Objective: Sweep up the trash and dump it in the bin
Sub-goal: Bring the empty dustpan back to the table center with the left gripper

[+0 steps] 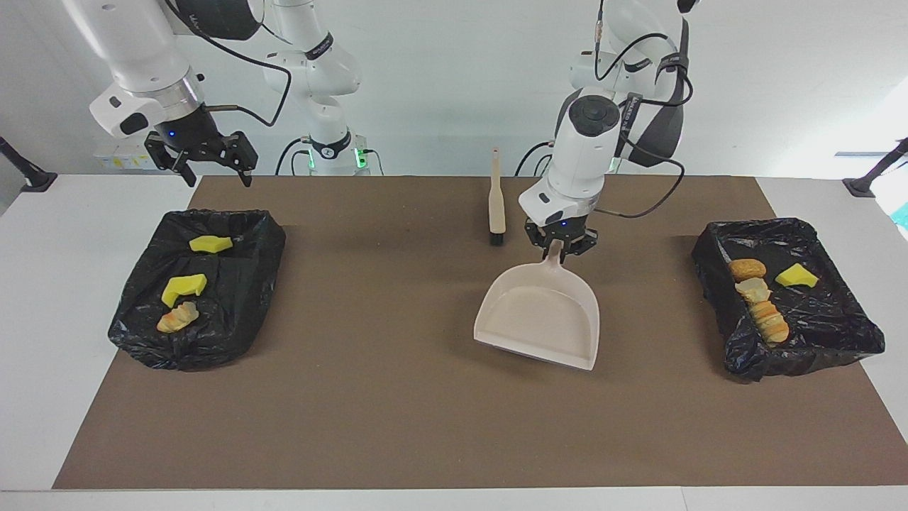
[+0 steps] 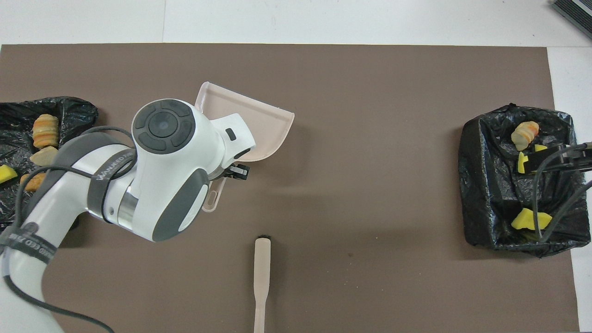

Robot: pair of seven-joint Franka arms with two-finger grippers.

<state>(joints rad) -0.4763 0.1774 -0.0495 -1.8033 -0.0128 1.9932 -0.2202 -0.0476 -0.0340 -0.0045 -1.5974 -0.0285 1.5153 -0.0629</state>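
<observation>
Facing view: at the centre of the frame, just right of middle, the left gripper (image 1: 559, 246) has its fingers closed on the handle of an empty beige dustpan (image 1: 540, 317), which sits low over the brown mat (image 1: 397, 411) on the bench.

The trash is all binned: four pieces (image 1: 761, 291) in the black-lined bin (image 1: 837, 351) at the right edge of the frame, three pieces (image 1: 186, 284) in the second bin (image 1: 234, 312) at the left edge.

The right gripper (image 1: 209, 157) waits at upper left, above that bin's upper rim, fingers spread and empty. The brush (image 1: 497, 202) lies at top centre.

Judged from this, dumping is done. The next move would be lowering the pan flat onto the mat, then letting go of the handle.
</observation>
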